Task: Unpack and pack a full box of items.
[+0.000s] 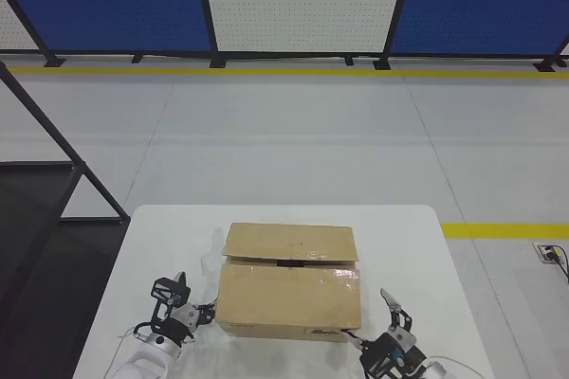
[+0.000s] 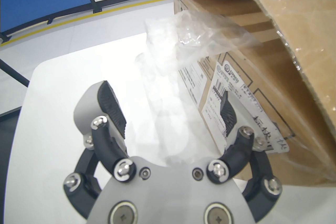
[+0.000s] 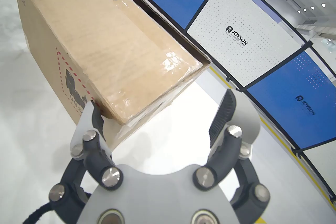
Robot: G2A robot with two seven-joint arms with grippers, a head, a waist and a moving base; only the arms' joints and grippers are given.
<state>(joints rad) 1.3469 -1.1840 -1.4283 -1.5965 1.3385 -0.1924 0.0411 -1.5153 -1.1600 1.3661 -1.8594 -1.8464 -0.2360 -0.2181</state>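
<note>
- A black frame [image 1: 38, 189] stands on the floor at the left of the top view.
- The left gripper [image 1: 187, 299] [image 2: 168, 101] is at the lower left of the tabletop [image 1: 171, 237]. Its two fingers are spread wide and hold nothing. One finger [image 2: 228, 109] is right by the left end of the box; I cannot tell if it touches.
- One piece of clear plastic [image 2: 183, 33] lies crumpled by that same end of the box.
- One brown box [image 1: 289, 294] [image 2: 262, 64] [image 3: 86, 33] sits in the middle of the tabletop, near the lower edge of the top view. Its long side runs left to right. Its top faces up, with two flaps that do not meet, with an open gap between them.
- The right gripper [image 1: 375, 324] [image 3: 160, 104] is at the box's lower right corner. Its fingers are spread wide and hold nothing.
- The tabletop is white with round corners.
- The floor [image 1: 313, 133] is pale grey with yellow lines. Blue and white panels [image 1: 303, 24] stand along the top of the view.
</note>
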